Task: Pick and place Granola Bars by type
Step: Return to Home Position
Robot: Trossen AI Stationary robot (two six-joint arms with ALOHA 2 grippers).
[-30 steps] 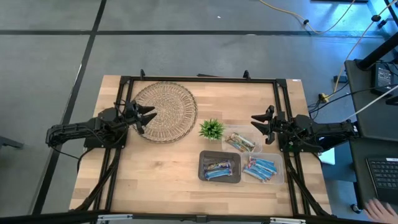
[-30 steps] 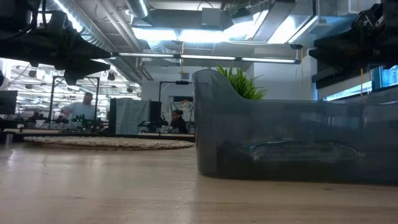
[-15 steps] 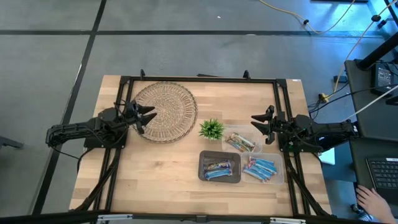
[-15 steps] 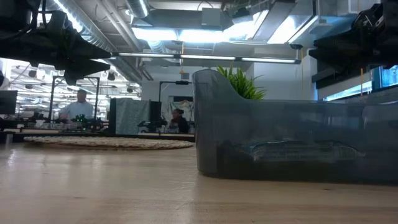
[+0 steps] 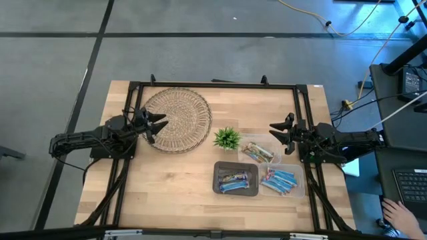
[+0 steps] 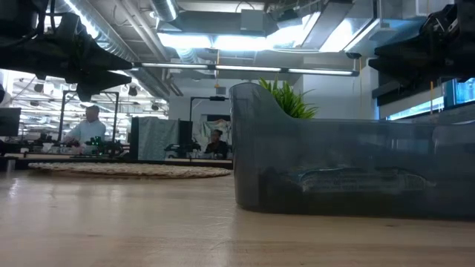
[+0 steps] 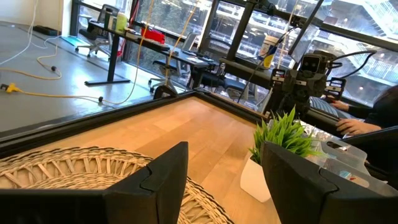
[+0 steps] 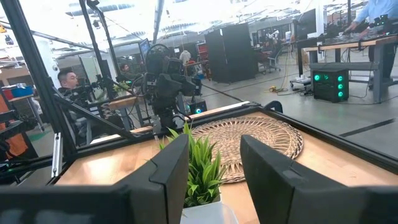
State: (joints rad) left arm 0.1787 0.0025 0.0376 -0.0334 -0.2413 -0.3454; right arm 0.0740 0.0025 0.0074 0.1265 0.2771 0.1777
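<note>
Well, nothing's shifted on my side vs a sec ago. Left tool [image 5: 161, 123] hangs in the same spot over the rim of the round woven straw mat [image 5: 180, 110], fingers spread, nothing between them. The left wrist view confirms it, w/ the small green potted plant [image 7: 283, 134] showing through the gap. Right tool [image 5: 276, 132] likewise hasn't budged: spread, empty, just beside the corner of the upper clear plastic bin [image 5: 244, 141], arm pulled back to its own edge of the pale wood counter [image 5: 167, 187].

Outward from there, the shiny wrapped granola bars [image 5: 259, 153] lie as they did, all boxed. A red/tan/green lot sits in that upper clear bin, blue ones in the lower clear plastic bin [image 5: 300, 169], blue-violet ones in the small black plastic bin [image 5: 216, 179] next to it. No bar loose on the wood that I can see.

Only real change is off the counter: a person's hand [image 5: 400, 217] at a keyboard has slid a bit, & someone in the room behind [image 6: 89, 126] has moved.

So, imo: sort is done, both arms are parked at home, nothing left for me to grab. Job approx 100%.
</note>
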